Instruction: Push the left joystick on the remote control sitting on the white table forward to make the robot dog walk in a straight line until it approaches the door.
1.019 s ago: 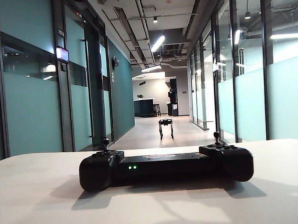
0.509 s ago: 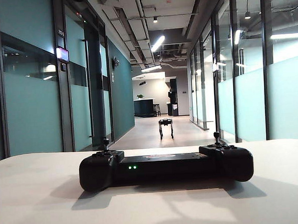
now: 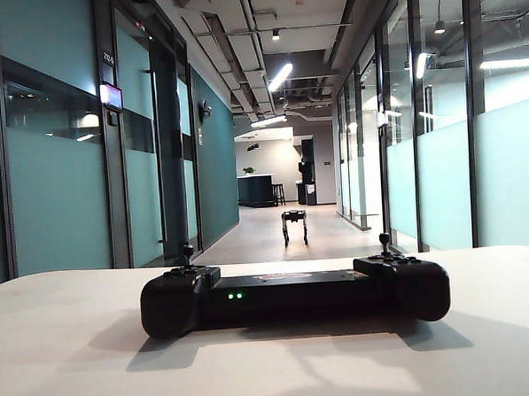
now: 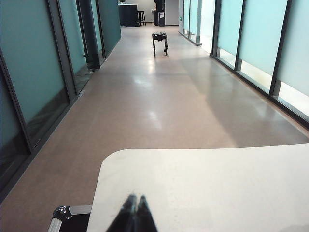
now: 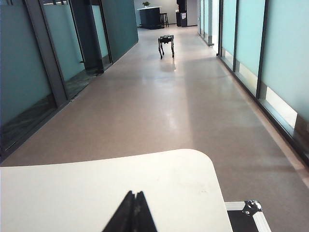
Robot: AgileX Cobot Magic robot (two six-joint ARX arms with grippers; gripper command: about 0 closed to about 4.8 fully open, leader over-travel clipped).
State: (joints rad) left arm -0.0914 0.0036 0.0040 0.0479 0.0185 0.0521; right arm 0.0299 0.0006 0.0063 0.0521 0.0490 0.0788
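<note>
Across the exterior view neither arm appears at all; only the remote control [image 3: 294,294] sits on the white tabletop [image 3: 68,350], its long axis running side to side, grips at both ends. Its left joystick [image 3: 187,252] and right joystick [image 3: 385,241] stand upright, and two small green lights glow on the near face. Markings on top of the controller are too small to read.

Down the corridor floor [image 3: 275,237], well apart from the tabletop, the robot dog [image 3: 294,225] stands on its thin legs; it looks lined up with the corridor's length, though which end is its head is hard to tell at that size.

Both wrist views miss the controller entirely. The left wrist view shows the left gripper [image 4: 133,212], cut off by the frame edge, its dark fingers pressed together over the tabletop's rounded corner [image 4: 111,159], with the dog [image 4: 160,41] far off. The right wrist view shows the right gripper [image 5: 132,210], fingers likewise shut tight on nothing, above the other corner [image 5: 203,159], and the dog [image 5: 166,44] again. Each wrist view also catches a metal-cornered black case [image 4: 67,220] [image 5: 246,215] beside the tabletop, mostly cropped.
</note>
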